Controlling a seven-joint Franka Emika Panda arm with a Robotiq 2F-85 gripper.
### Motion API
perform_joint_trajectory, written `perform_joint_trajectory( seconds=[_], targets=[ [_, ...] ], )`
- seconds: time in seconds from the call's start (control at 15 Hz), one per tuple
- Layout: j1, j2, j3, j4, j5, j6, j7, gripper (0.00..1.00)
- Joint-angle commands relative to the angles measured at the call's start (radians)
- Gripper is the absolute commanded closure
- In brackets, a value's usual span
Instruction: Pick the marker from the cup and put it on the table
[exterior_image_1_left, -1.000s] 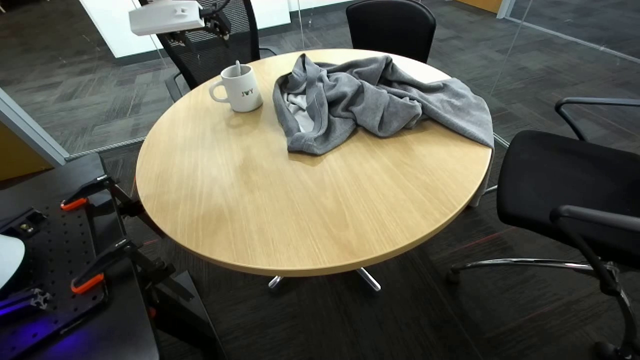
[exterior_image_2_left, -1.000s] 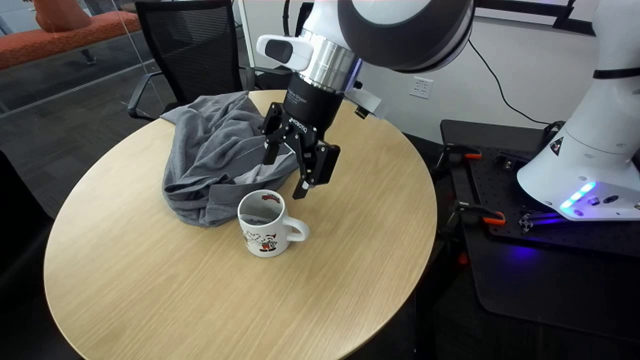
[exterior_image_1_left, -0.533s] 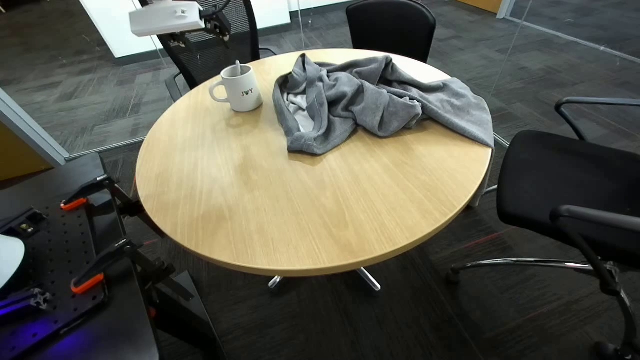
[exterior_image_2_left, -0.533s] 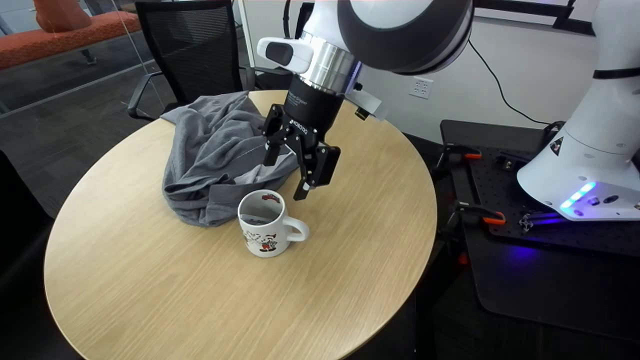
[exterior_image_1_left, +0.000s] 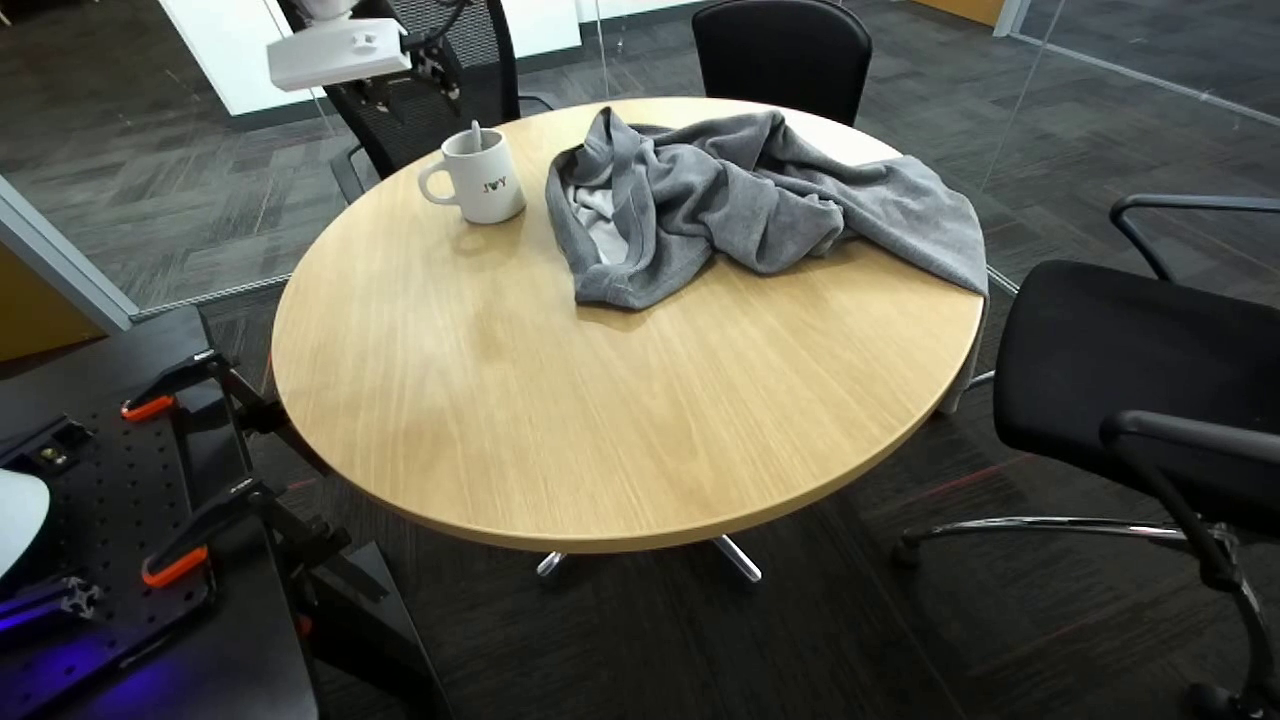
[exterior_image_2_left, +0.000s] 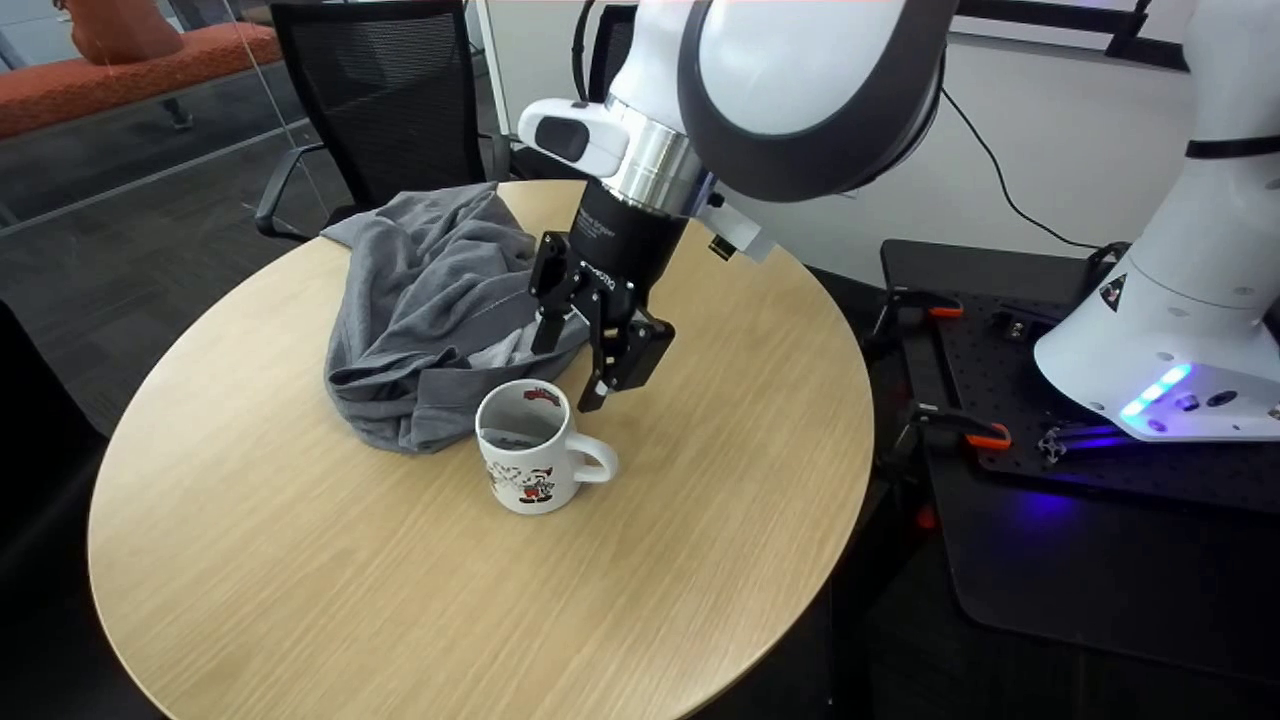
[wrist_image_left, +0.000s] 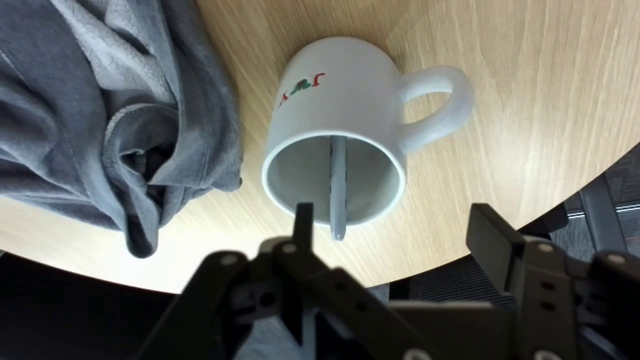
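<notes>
End effector (wrist_image_left: 392, 231) hangs spread wide near the white mug (wrist_image_left: 342, 95), the marker (wrist_image_left: 338, 185) poking above its rim.

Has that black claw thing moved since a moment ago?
Yes: in an exterior view the gripper now sits slightly lower in the picture, a little closer to the mug, which has stayed put.

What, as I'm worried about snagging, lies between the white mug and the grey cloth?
Only a bare strip of table: the wrist view shows it between the white mug and the grey cloth, which stand apart there.
</notes>
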Motion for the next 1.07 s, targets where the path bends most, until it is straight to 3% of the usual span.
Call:
perform_joint_trajectory(
  seconds=[0.0, 0.27, 0.67, 1.0],
  targets=[
    [0.013, 0.026, 0.009, 0.023, 0.016, 0.037, 0.020, 0.48],
    [0.011, 0.043, 0.009, 0.043, 0.026, 0.027, 0.040, 0.66],
    [0.013, 0.080, -0.004, 0.079, 0.009, 0.005, 0.104, 0.53],
    [0.011, 0.126, -0.009, 0.126, 0.000, -0.004, 0.127, 0.58]
  ],
)
